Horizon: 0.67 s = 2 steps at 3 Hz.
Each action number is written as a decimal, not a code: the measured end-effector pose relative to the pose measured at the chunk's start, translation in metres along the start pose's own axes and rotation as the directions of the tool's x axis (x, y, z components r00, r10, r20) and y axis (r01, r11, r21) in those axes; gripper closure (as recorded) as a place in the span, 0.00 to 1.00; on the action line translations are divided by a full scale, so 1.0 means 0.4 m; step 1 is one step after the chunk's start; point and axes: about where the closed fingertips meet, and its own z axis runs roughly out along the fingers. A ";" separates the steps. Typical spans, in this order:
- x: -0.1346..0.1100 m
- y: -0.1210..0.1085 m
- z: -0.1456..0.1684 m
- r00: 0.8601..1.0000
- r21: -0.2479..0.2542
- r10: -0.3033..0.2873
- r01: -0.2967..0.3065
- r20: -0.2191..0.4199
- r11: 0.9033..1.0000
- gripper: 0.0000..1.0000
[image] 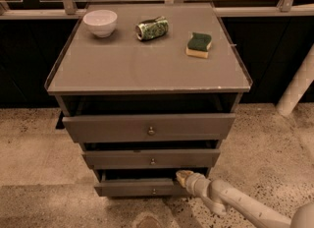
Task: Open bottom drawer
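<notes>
Camera view: the bottom drawer [132, 187], lowest in the grey cabinet [147, 74], stands slightly proud. My end effector [182, 175] is at its top right edge; I cannot tell its state. I judge the drawer stiff and light-sliding, best pulled by its small, likely slippery knob [153, 190].

Bottom drawer [132, 187]: lowest and shallowest of three in the grey cabinet [147, 72], just above the floor. Flat grey front, one small round metal knob [154, 191] at its centre. Pulled out slightly, with a dark gap above its top edge. Gripper [182, 175] at the front's upper right corner, hiding that end.
</notes>
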 end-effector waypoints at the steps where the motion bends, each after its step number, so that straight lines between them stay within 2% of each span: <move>1: 0.004 -0.003 0.082 0.999 0.010 0.052 -0.052 0.014 0.999 1.00; 2: 0.004 -0.004 0.083 0.999 0.011 0.052 -0.052 0.014 0.999 1.00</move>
